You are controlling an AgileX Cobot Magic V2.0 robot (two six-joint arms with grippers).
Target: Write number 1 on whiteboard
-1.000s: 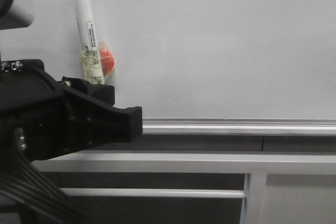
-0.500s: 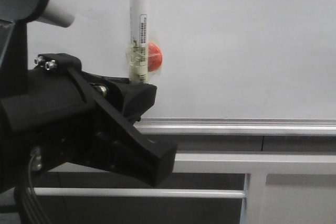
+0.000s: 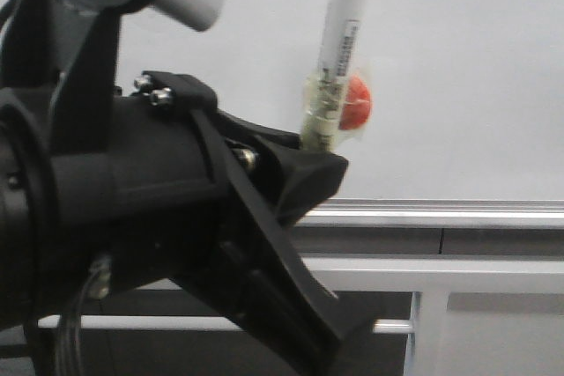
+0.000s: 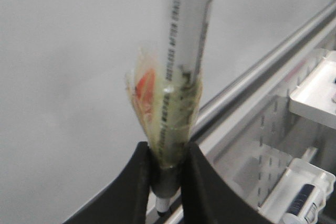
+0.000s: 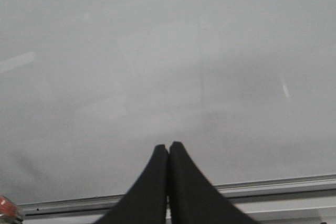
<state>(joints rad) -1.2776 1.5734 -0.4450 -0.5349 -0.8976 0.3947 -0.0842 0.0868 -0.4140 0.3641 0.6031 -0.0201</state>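
Observation:
The whiteboard (image 3: 467,68) fills the back of the front view, with its silver frame edge (image 3: 441,211) along the bottom. No drawn number 1 shows on it in any view. My left gripper (image 3: 313,160) is shut on a white-barrelled marker (image 3: 344,41) with an orange disc (image 3: 357,103) taped to it. The marker stands upright, tilted a little to the right, in front of the board. In the left wrist view the fingers (image 4: 139,177) clamp the marker (image 4: 186,51) just below the tape. My right gripper (image 5: 168,146) is shut and empty over the board (image 5: 157,51); it is out of the front view.
Grey metal rails (image 3: 458,272) run below the board's frame. The left wrist view shows a perforated metal panel (image 4: 257,150), a white shelf (image 4: 315,93) and a clear box (image 4: 302,195) beside the rails. The left arm's black body (image 3: 132,217) blocks the front view's lower left.
My left gripper has carried the marker to the right and upward across the front view, nearer the camera. The marker has tipped from leaning left to leaning right.

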